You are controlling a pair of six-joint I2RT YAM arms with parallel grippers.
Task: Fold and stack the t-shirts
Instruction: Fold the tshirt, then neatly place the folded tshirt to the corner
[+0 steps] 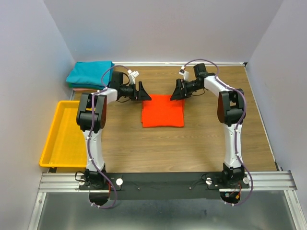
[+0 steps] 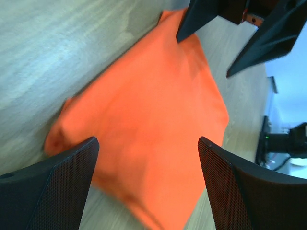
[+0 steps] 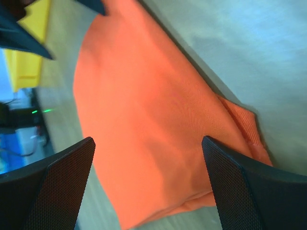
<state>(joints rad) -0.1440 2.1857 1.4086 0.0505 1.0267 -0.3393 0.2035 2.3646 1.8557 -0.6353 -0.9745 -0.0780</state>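
Orange-red t-shirt (image 1: 163,111), where is it, Ben?

Ben: Folded into a neat rectangle, flat on the wooden tabletop (image 1: 206,139), midway between the two arms.

Ana: And the jaws?

Ben: The left gripper (image 1: 145,92) is at its far left corner and the right gripper (image 1: 178,90) at its far right corner. Both pairs of jaws stand wide apart with nothing in them. Whether the tips touch the cloth, I cannot tell.

Ana: Anything else?

Ben: A teal t-shirt (image 1: 90,73) lies folded in the far left corner, possibly with another layer beneath. A yellow tray (image 1: 50,136) sits at the left edge.
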